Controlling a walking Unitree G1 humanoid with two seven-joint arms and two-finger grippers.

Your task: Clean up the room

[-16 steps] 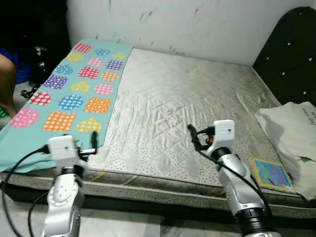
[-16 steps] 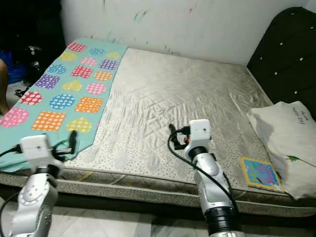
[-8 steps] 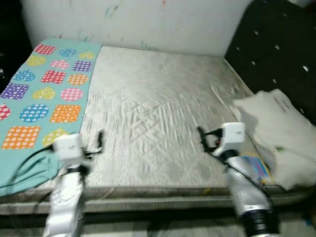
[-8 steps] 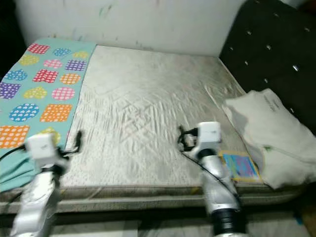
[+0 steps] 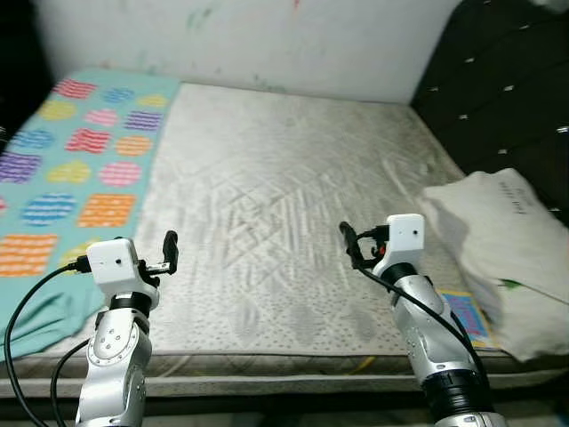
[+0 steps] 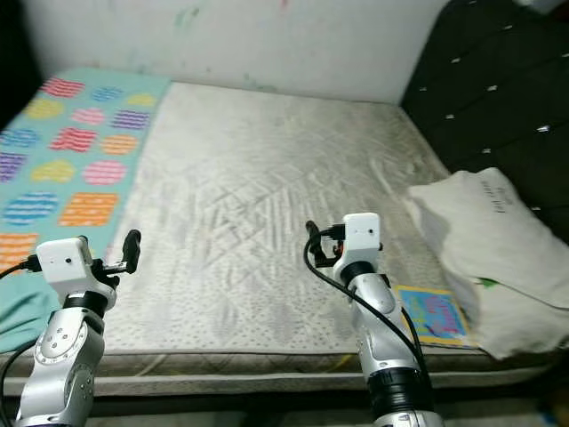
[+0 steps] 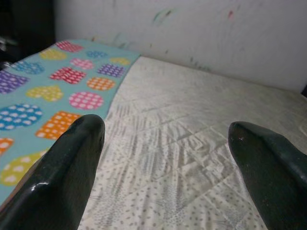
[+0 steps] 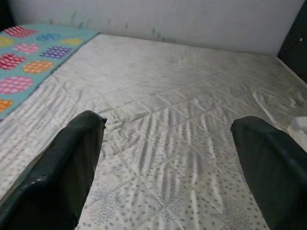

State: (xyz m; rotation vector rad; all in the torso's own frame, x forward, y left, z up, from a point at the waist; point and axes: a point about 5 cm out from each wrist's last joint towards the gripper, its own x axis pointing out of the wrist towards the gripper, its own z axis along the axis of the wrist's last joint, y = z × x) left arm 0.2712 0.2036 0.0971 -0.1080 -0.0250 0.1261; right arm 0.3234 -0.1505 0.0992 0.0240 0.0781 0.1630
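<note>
Both released hands, left hand [image 5: 169,242] and right hand [image 5: 347,238], hover above the bed [image 5: 284,187]; reaching right risks snagging the pillow [image 5: 498,240] or crumpling the book [image 5: 467,313].

Both silver arms raised forward, elbows bent, wrists level. Left gripper [image 5: 171,242] out front on the left side, black fingers [image 7: 67,163] spread wide apart, holding nothing. Right gripper [image 5: 347,238] out front on the right side, fingers [image 8: 72,163] likewise spread wide, holding nothing. Black cables looping from both wrists
</note>
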